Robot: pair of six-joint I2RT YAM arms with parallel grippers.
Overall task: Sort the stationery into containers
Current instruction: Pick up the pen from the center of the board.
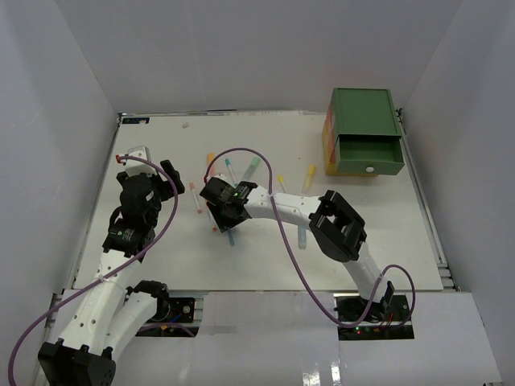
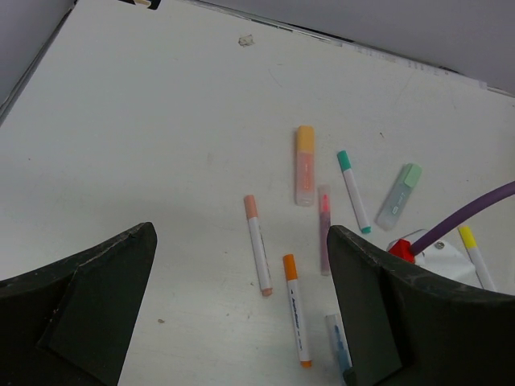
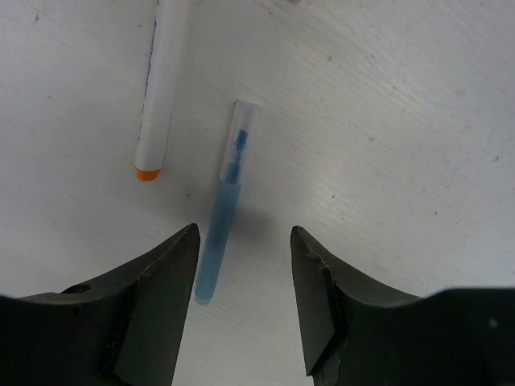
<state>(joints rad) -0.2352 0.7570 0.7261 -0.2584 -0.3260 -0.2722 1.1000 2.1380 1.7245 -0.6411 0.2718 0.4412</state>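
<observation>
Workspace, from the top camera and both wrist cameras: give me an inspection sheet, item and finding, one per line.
Surface: white table, faintly scuffed.
Job's things: pens and highlighters scattered mid-table; blue highlighter lying beside a white pen with an orange end; drawer stack at the far right, green top drawer pulled open.
Clutter: small scrap near the far edge.
Grippers: left gripper open, above the table, holding nothing; right gripper open, fingers either side of the blue highlighter's end, not closed on it.
Cables: a purple cable on each arm; the right arm's arcs above the pens.
Surroundings: white walls on three sides.
</observation>
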